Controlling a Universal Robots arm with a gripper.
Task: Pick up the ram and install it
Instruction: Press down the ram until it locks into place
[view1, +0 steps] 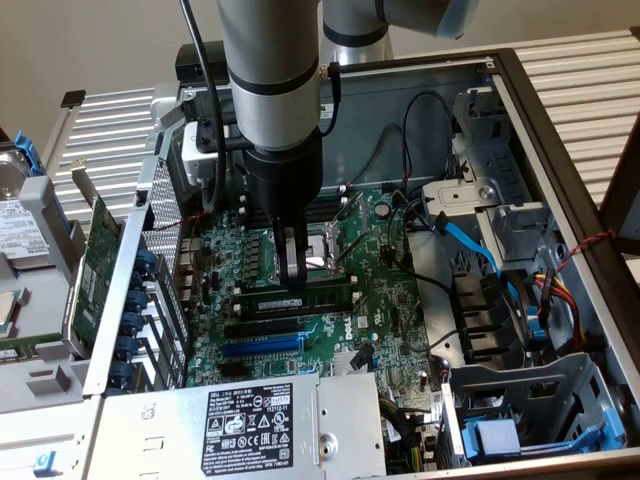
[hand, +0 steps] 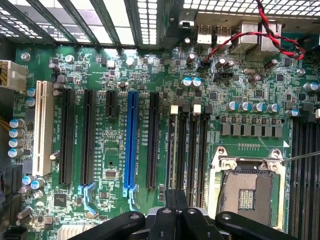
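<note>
1. The black two-fingered gripper (view1: 296, 268) hangs low over the green motherboard (view1: 330, 330); I cannot tell whether it is open or gripping.
2. The long, narrow dark-green ram stick (view1: 300, 298) lies in the memory slots directly beneath the fingertips, partly hidden.
3. The open metal CPU socket (hand: 247, 192) sits just beside it.

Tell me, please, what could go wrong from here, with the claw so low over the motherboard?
1. The claw is down at the ram, close beside the open processor socket. A sideways slip could probably damage the socket's exposed contacts.
2. If the ram is not lined up with one of the memory slots, pressing down may strain the stick or the slot.
</note>
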